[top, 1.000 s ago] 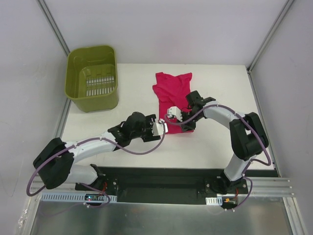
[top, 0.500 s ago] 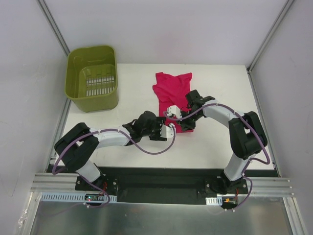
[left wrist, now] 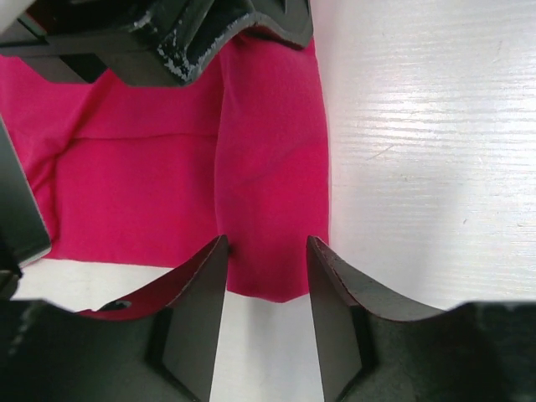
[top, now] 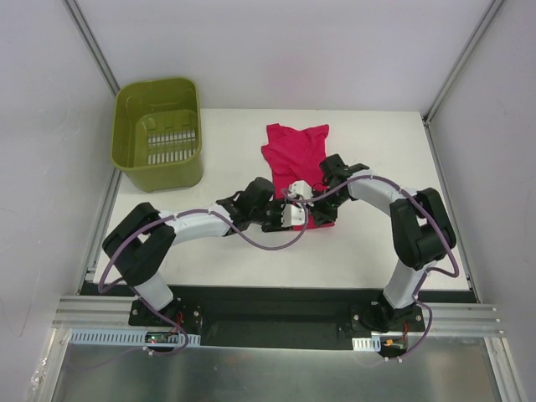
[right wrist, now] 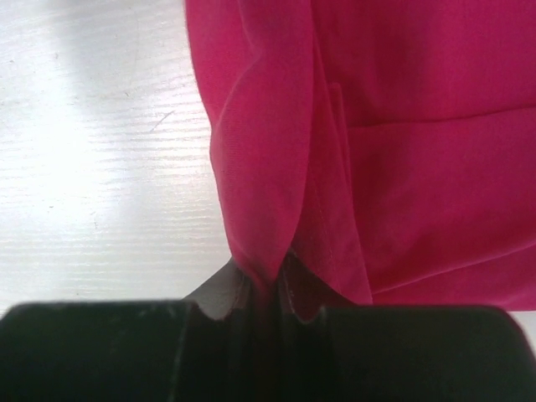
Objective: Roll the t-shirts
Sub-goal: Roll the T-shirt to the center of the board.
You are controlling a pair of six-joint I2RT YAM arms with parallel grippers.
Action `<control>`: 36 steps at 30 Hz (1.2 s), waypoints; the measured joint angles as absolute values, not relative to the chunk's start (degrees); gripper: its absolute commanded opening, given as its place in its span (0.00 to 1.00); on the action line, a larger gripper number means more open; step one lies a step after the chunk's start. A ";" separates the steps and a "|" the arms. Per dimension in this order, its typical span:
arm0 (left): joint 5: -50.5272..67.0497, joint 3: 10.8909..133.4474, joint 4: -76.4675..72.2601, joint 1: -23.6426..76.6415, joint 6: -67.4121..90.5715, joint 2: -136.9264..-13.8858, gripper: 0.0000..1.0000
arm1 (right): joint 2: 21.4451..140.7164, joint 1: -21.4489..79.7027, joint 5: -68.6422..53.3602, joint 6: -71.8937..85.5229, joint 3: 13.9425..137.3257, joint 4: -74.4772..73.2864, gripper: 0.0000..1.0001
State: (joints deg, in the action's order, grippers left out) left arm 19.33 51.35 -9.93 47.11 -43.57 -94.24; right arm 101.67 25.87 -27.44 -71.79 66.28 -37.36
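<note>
The magenta-red t-shirt (top: 293,151) lies on the white table, folded into a narrow strip with its collar at the far end. My right gripper (top: 321,203) is shut on a raised fold of the shirt's edge near the hem. The right wrist view shows the fabric (right wrist: 419,126) pinched between its jaws (right wrist: 270,289). My left gripper (top: 303,216) is open at the near hem. In the left wrist view its jaws (left wrist: 266,251) stand either side of a folded corner of the shirt (left wrist: 151,184), not closed on it. The right gripper's black body (left wrist: 167,33) shows at the top.
A green plastic basket (top: 163,172) stands at the table's far left, empty. White table (top: 377,142) lies right of the shirt. Metal frame posts run along both sides.
My left arm has reached right, bringing its open gripper up to the shirt's near hem. The right gripper has stayed shut on the fold, hardly moving.
</note>
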 measured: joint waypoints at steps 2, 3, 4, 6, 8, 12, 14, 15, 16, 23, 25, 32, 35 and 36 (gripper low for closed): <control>20.27 52.42 -8.80 46.74 -43.38 -95.24 0.40 | 102.08 25.65 -27.05 -71.46 66.28 -37.50 0.05; 20.84 53.15 -7.84 46.50 -43.24 -95.79 0.40 | 102.30 25.50 -26.79 -71.33 66.28 -37.65 0.04; 21.30 53.82 -6.92 46.39 -43.22 -96.38 0.39 | 102.52 25.32 -26.61 -71.16 66.30 -37.82 0.05; 22.06 54.74 -5.82 46.28 -42.98 -97.43 0.38 | 103.00 25.02 -26.06 -71.11 66.41 -38.30 0.05; 22.41 55.05 -5.08 46.13 -42.70 -98.02 0.38 | 103.44 24.95 -25.61 -70.98 66.81 -38.96 0.05; 22.83 55.61 -4.27 45.80 -39.90 -98.30 0.52 | 103.81 24.97 -25.21 -69.93 67.57 -39.68 0.05; 22.68 55.66 -4.10 45.43 -36.91 -98.13 0.55 | 103.81 24.93 -25.02 -69.38 67.85 -39.66 0.04; 22.68 55.53 -4.14 44.91 -35.46 -97.73 0.57 | 103.81 24.95 -25.28 -69.34 67.94 -39.68 0.04; 22.59 55.20 -4.21 44.51 -34.33 -97.19 0.58 | 103.81 25.10 -26.00 -69.36 68.03 -39.70 0.04; 23.64 48.93 -4.03 38.94 -27.09 -86.39 0.65 | 103.81 25.65 -29.36 -68.16 70.04 -39.90 0.04; 25.52 48.97 -4.71 38.50 -23.99 -86.15 0.65 | 103.81 25.71 -30.06 -67.99 70.89 -40.16 0.04; 36.07 52.99 -7.51 35.68 -14.11 -91.55 0.65 | 105.49 25.23 -30.87 -66.22 73.14 -42.02 0.04; 37.74 52.95 -8.95 35.62 -12.56 -92.47 0.65 | 105.84 24.93 -30.89 -66.19 73.38 -42.96 0.04; 38.52 52.88 -9.43 35.42 -12.25 -92.60 0.65 | 105.84 24.86 -30.92 -66.19 73.41 -43.18 0.04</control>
